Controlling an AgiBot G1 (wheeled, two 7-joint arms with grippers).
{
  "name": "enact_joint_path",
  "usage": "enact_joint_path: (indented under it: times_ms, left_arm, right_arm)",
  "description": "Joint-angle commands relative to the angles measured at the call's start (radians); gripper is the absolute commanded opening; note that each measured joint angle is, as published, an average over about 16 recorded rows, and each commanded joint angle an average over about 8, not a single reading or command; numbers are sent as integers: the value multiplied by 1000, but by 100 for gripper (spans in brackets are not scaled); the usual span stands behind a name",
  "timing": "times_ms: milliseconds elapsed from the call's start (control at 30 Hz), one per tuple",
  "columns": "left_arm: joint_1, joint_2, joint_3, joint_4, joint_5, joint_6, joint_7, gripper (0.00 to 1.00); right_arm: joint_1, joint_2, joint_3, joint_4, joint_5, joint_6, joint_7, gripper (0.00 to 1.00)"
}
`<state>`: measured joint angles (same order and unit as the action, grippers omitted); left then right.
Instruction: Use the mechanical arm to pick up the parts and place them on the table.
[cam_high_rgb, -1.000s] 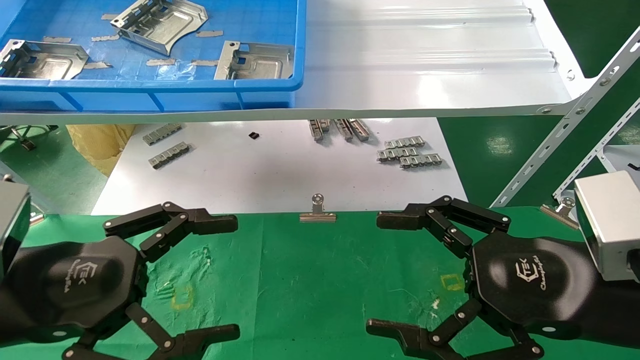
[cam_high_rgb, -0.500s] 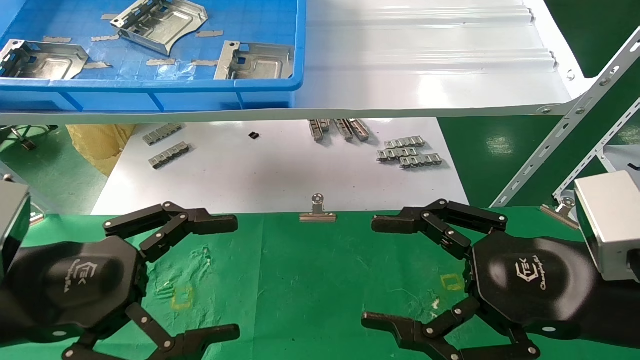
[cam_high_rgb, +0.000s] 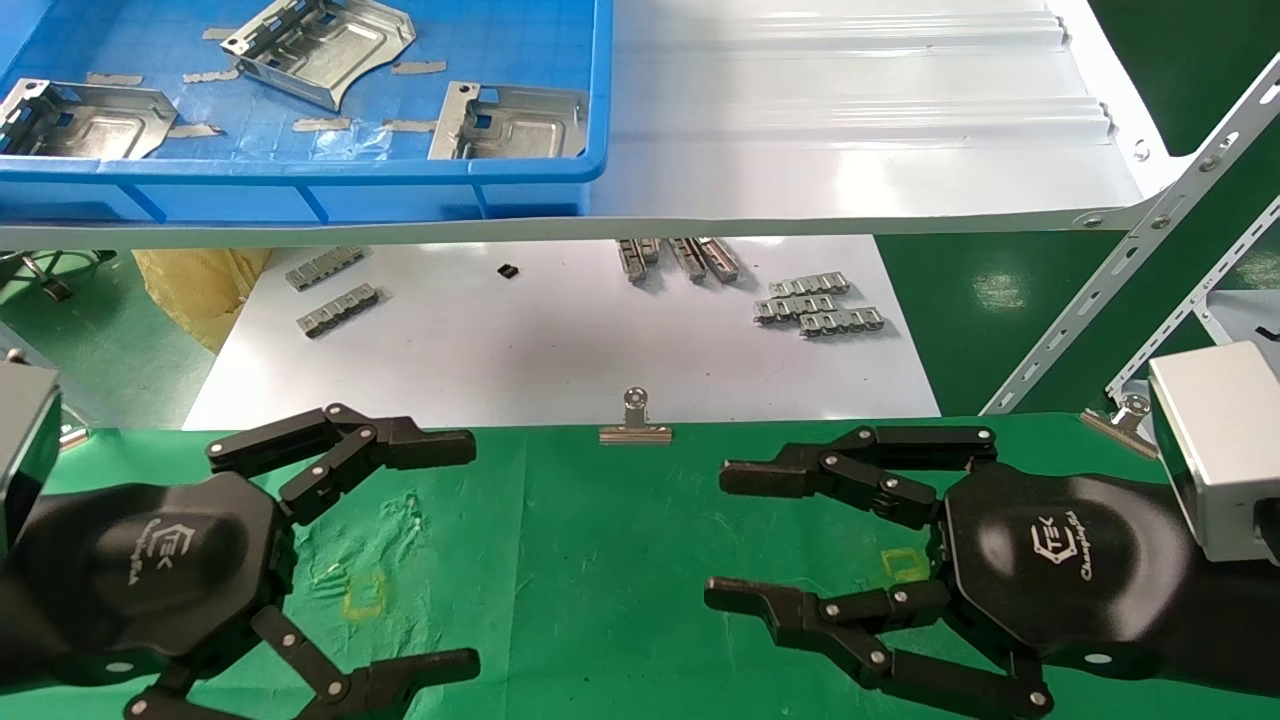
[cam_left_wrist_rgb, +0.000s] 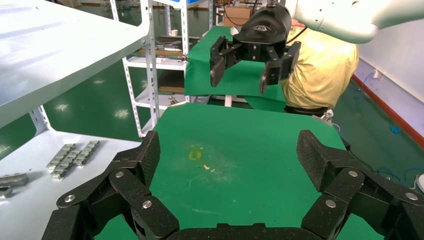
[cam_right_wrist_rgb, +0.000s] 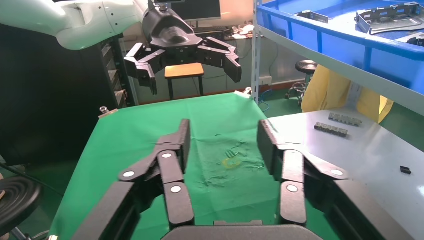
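Observation:
Three silvery sheet-metal parts lie in the blue crate (cam_high_rgb: 300, 190) on the upper shelf: one at the left (cam_high_rgb: 85, 118), one at the back (cam_high_rgb: 320, 45), one at the right (cam_high_rgb: 510, 122). Parts also show in the right wrist view (cam_right_wrist_rgb: 395, 17). My left gripper (cam_high_rgb: 468, 555) is wide open and empty over the green table (cam_high_rgb: 600, 560); the left wrist view shows it open (cam_left_wrist_rgb: 231, 150). My right gripper (cam_high_rgb: 725, 538) is open and empty above the cloth, its fingers closer together; the right wrist view shows this (cam_right_wrist_rgb: 224, 137). Both are clear of the crate.
The white shelf board (cam_high_rgb: 850, 120) overhangs a lower white board (cam_high_rgb: 550, 350) with small grey ridged strips (cam_high_rgb: 815, 305). Binder clips (cam_high_rgb: 635, 420) hold the cloth's far edge. Yellow square outlines (cam_high_rgb: 363, 593) mark the cloth. A slotted shelf post (cam_high_rgb: 1130, 260) stands at the right.
My right gripper's fingers have drawn closer together and stretched forward to the left. The left gripper and the parts have not moved.

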<state>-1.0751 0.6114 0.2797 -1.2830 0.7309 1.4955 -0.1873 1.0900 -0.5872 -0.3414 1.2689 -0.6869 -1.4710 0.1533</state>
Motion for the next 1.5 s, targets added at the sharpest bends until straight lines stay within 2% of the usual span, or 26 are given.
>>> enact_joint_path:
  times_ms: [33, 600, 733, 833, 967, 1133, 1267, 1300, 1500]
  left_arm:
    - [0, 0, 0, 0, 0, 0, 0, 100]
    - [-1, 1, -1, 0, 0, -1, 0, 100]
    - [-33, 12, 2, 7, 14, -14, -4, 100]
    - [-112, 39, 12, 39, 45, -34, -22, 100]
    - [-297, 109, 44, 157, 119, -52, -43, 100]
    - [-560, 225, 101, 426, 265, -99, -6, 100]
    - [-727, 316, 147, 663, 399, -222, 45, 100]
    - [-760, 336, 158, 717, 430, -259, 57, 100]
    - [-900, 419, 209, 963, 563, -453, 115, 100]
  right_arm:
    - [0, 0, 0, 0, 0, 0, 0, 0]
    - [0, 0, 0, 0, 0, 0, 0, 0]
    - [0, 0, 0, 0, 0, 0, 0, 0]
    - [0, 0, 0, 0, 0, 0, 0, 0]
    - [0, 0, 0, 0, 0, 0, 0, 0]
    - [0, 0, 0, 0, 0, 0, 0, 0]
    - [0, 0, 0, 0, 0, 0, 0, 0]
    - [0, 0, 0, 0, 0, 0, 0, 5]
    - [0, 0, 0, 0, 0, 0, 0, 80]
